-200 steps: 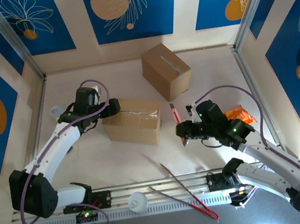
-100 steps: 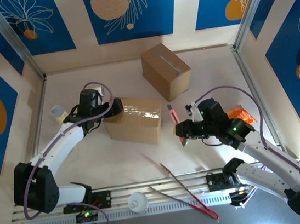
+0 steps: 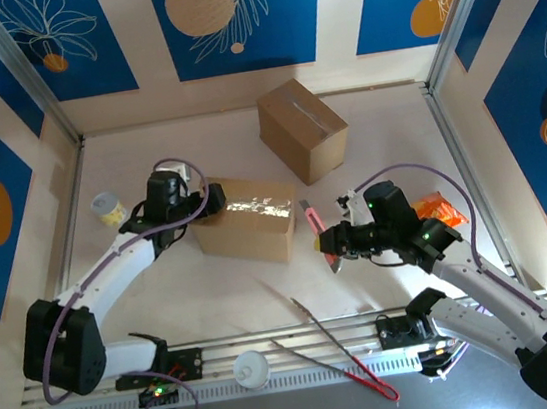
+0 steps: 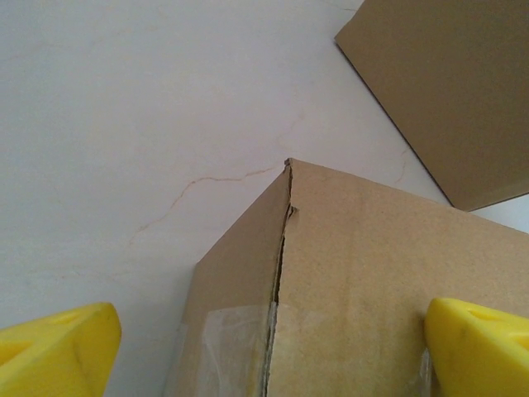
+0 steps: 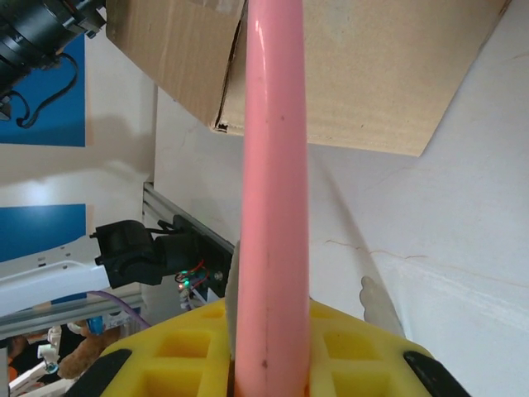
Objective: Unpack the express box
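Tape [image 3: 254, 207] seals the express box [image 3: 247, 233] at mid bench [image 3: 215, 293], so unpacking looks barely begun. Across its end corner the left fingers [image 4: 58, 351] stand spread; the right fingers [image 5: 355, 356] pinch a pink knife [image 5: 277, 165] just beside it; cutting and emptying remain.

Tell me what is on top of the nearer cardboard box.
Clear tape runs along the box's top seam, and the open left pincer straddles its left corner. The flaps are shut, so the contents are hidden.
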`<move>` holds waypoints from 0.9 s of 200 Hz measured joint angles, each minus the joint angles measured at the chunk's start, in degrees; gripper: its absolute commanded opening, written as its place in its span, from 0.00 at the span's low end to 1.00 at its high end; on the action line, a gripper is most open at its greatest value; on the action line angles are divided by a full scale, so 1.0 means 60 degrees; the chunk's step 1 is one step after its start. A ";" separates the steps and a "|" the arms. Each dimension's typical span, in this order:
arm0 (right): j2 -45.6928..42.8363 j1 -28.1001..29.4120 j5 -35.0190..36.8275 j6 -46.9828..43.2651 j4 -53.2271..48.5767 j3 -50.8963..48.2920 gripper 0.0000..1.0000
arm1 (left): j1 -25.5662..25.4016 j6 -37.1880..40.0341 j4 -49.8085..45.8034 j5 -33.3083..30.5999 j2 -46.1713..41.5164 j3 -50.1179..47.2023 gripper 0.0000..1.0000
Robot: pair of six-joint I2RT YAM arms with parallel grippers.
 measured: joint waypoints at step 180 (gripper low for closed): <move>0.0907 -0.0831 -0.2226 0.0055 -0.0514 0.0849 0.00 | -0.0146 -0.0685 0.1978 -0.1402 -0.0812 -0.1654 0.94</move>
